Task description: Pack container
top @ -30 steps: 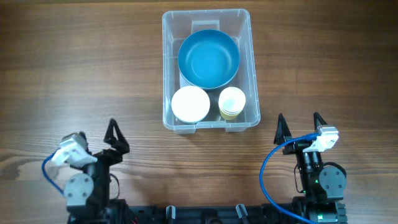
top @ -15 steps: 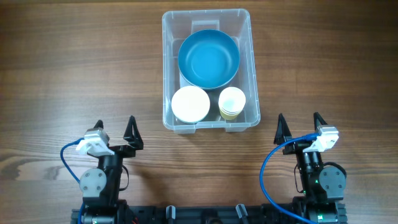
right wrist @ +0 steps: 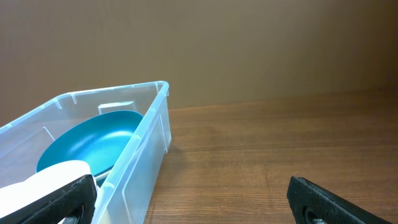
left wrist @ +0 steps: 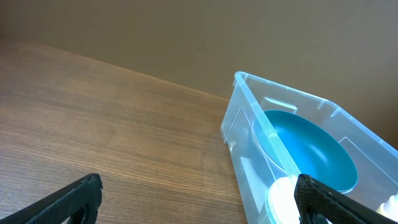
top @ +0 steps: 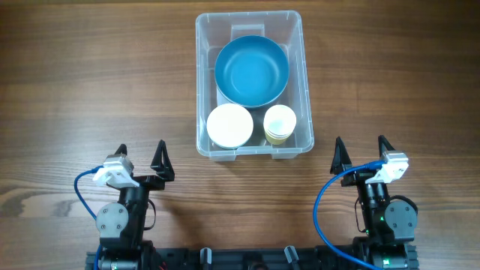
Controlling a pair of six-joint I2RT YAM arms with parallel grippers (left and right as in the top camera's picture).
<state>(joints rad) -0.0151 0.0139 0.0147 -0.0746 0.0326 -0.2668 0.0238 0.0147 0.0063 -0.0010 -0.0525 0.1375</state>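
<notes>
– At the near edge of the table (top: 67, 82), how do the two arms stand?
– Both sit low by their bases, pointing away across the wood. The left gripper (top: 140, 151) has its jaws spread wide and grips nothing. The right gripper (top: 360, 145) is the same: jaws wide apart, nothing in its grasp. A blue cable (top: 324, 202) loops beside each one.
– What do their own cameras show?
– In each wrist view the dark fingertips (left wrist: 71, 200) sit at the bottom corners, with wood grain between them. The tips do not touch the table.
– Where is the task's thing?
– The container (top: 199, 97), clear plastic, stands flat on the table a little past the grippers and between them. Its long side runs away from the arms, and it is apart from both grippers.
– What lies in it?
– At its near end is a white bowl (top: 229, 126) on the left and a stack of pale paper cups (top: 280, 124) on the right, just beside each other. Behind them a larger blue bowl (top: 251, 71) fills the far part, almost reaching both long walls.
– And past the container?
– More brown wood, then a plain tan wall (right wrist: 249, 50) in the wrist views.
</notes>
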